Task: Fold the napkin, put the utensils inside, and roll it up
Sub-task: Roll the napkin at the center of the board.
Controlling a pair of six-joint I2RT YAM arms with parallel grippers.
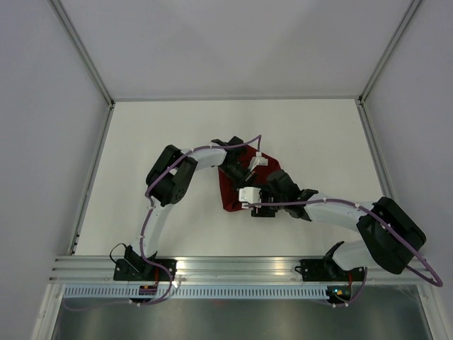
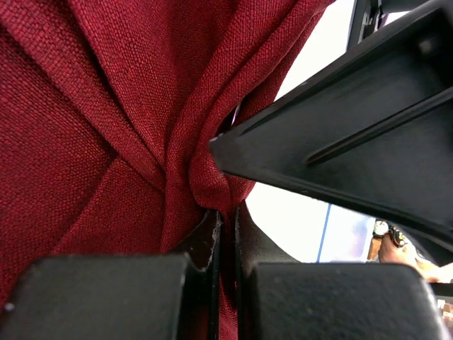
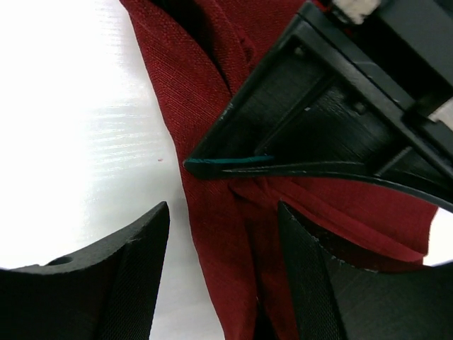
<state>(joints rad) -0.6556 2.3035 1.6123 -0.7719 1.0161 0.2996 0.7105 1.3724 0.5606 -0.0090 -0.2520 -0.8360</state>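
Lying crumpled near the middle of the white desk (image 1: 170, 134), the dark red napkin (image 1: 228, 193) is gathered into folds beneath the ends of both arms. The left tool (image 2: 225, 237) has its two fingers almost together, and a bunched ridge of the cloth is pinched in the narrow slit between them. Creases fan out from that pinch, up and to the left. The right tool (image 3: 223, 212) is spread wide. One of its fingers is over bare desk and the other over the cloth. A strip of the napkin's edge runs down through the gap, and neither finger visibly grips it. The two tools are very close together over the cloth. In the left wrist view, a black finger of the right tool comes in from the right, its tip at the fold just above the pinch. In the right wrist view, a finger of the left tool, teal along its tip, crosses from the upper right over the napkin.
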